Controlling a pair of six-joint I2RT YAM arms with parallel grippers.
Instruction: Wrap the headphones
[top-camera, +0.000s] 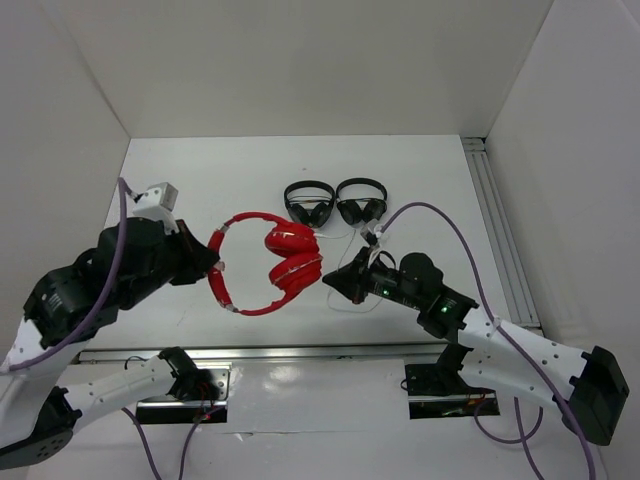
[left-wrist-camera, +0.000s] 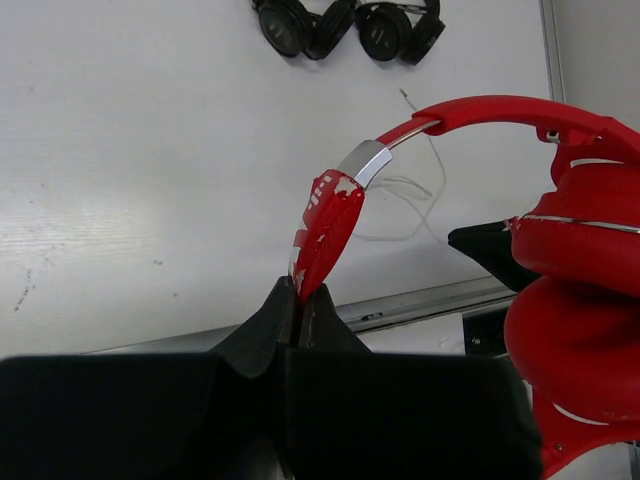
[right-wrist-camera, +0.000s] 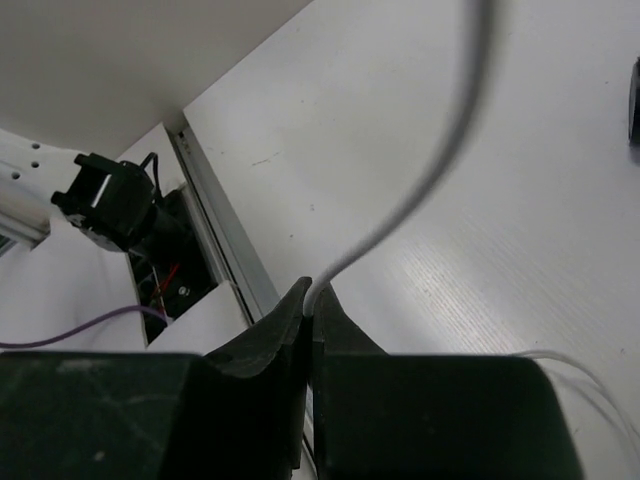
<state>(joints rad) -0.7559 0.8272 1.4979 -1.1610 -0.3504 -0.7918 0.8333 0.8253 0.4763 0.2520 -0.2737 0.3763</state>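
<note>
The red headphones (top-camera: 285, 262) are held above the white table, cups folded together at the right, headband looping left. My left gripper (top-camera: 213, 258) is shut on the headband's left side; in the left wrist view the red band (left-wrist-camera: 325, 230) rises from between the shut fingers (left-wrist-camera: 300, 300). My right gripper (top-camera: 327, 280) sits just right of the cups and is shut on the thin white cable (right-wrist-camera: 420, 190), which rises from between its fingertips (right-wrist-camera: 312, 295). More cable (top-camera: 352, 240) trails on the table behind it.
Two small black headphones (top-camera: 335, 203) lie side by side at the back middle. A metal rail (top-camera: 300, 352) runs along the table's near edge and another (top-camera: 500, 230) along the right side. White walls enclose the table.
</note>
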